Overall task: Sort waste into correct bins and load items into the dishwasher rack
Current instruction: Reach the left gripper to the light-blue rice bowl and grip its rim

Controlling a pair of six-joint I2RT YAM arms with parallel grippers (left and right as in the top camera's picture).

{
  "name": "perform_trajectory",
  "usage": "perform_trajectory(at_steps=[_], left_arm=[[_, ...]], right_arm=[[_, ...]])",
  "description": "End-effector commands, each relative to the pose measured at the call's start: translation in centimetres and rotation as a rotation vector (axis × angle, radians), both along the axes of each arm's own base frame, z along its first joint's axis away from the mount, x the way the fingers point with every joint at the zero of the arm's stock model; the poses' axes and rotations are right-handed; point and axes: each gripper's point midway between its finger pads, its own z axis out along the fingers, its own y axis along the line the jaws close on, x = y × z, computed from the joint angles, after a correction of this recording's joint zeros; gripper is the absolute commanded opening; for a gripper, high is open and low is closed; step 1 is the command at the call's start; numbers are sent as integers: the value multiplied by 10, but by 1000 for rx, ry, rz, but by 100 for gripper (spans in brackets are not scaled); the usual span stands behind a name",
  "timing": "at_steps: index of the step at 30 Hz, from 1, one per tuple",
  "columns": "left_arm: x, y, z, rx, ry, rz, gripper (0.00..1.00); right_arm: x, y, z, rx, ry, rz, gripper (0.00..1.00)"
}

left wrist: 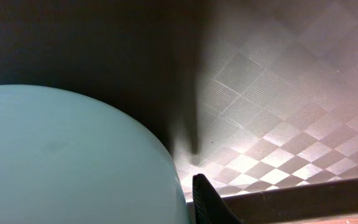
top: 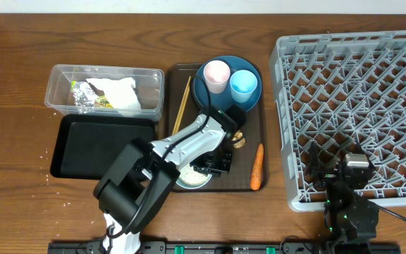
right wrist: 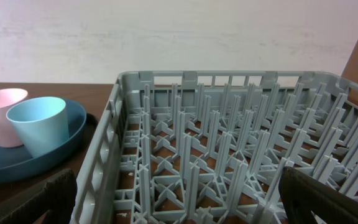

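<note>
The dishwasher rack (top: 282, 127) stood at the right, with the right gripper (right wrist: 179, 199) held wide open and empty over its near edge. On the brown serving tray (top: 240, 171), toward its near end, the light blue bowl (left wrist: 61, 155) sat upright, mouth up, with rice (top: 194, 176) inside; being round, it offered no long axis. The left gripper (top: 213, 166) was set at its right rim, one finger (left wrist: 207, 199) just beside the outer wall; whether the rim was clamped could not be told. Seizing the bowl was judged the step in hand; a level lift, then tipping over a bin, would be called for.
</note>
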Motion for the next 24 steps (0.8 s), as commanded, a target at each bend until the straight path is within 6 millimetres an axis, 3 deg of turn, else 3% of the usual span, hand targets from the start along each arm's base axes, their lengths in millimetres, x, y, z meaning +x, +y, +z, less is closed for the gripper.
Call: perform_trajectory(at_steps=[1, 4, 24], left_arm=[[17, 0, 17, -7, -88, -9, 12], [20, 2, 20, 1, -110, -12, 6], [17, 4, 24, 0, -101, -49, 6]], right_arm=[[0, -3, -1, 3, 3, -17, 99], [0, -3, -1, 3, 3, -17, 99], [0, -3, -1, 3, 4, -17, 99]])
